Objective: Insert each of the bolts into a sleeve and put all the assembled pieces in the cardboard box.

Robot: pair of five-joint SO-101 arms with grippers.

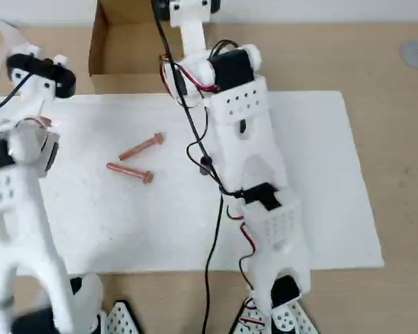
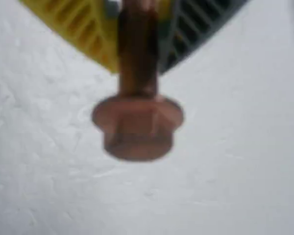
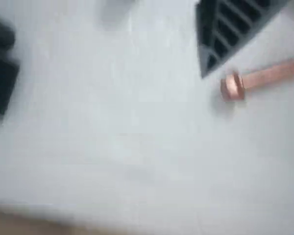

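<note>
A copper bolt [image 2: 137, 122] hangs head down just above the white mat [image 2: 49, 186], with my left gripper [image 2: 137, 29] shut on its shank between a yellow and a dark finger. Two more copper bolts [image 1: 141, 147] [image 1: 129, 172] lie loose on the mat [image 1: 320, 209], left of centre. The left arm [image 1: 14, 181] stands over the mat's left edge. The right arm [image 1: 258, 153] stretches up the middle toward the cardboard box [image 1: 125, 49] at the back. My right gripper [image 3: 225, 34] hovers high near the box, well above a lying bolt [image 3: 262, 78].
Black cables [image 1: 209, 209] run along the right arm across the mat. The wooden table [image 1: 397, 139] surrounds the mat. A round grey fitting [image 1: 416, 54] sits at the far right. A dark block [image 3: 0, 73] shows farther off in the right wrist view.
</note>
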